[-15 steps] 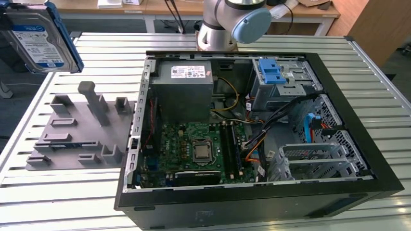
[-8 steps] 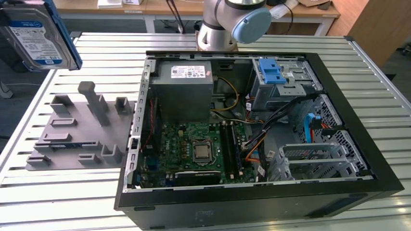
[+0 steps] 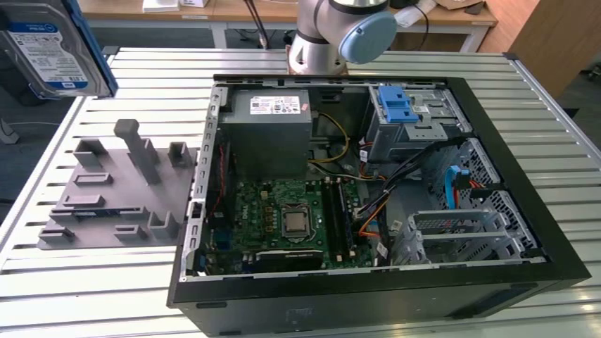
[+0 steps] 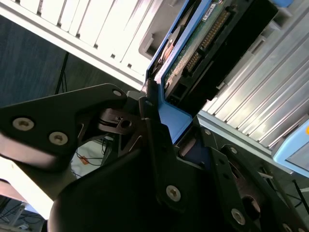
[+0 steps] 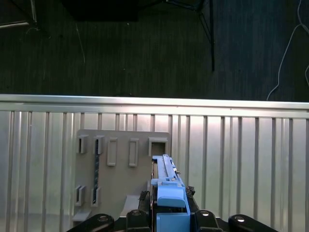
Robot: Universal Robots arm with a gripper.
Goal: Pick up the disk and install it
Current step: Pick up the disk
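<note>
At the exterior view's far left the disk [image 3: 47, 49] hangs in the air, clear of the counter [image 3: 84, 282], label showing. In both wrist views the hand [image 5: 169, 200] is clamped on its blue carrier, with 2 fingers [image 4: 154, 145] pressed against the edges. A grey slotted fixture [image 3: 117, 193] lies on the slats. Further right sits the open computer case [image 3: 526, 282] — power supply [image 3: 272, 134], motherboard [image 3: 286, 218], then the blue-handled drive cage [image 3: 409, 116].
</note>
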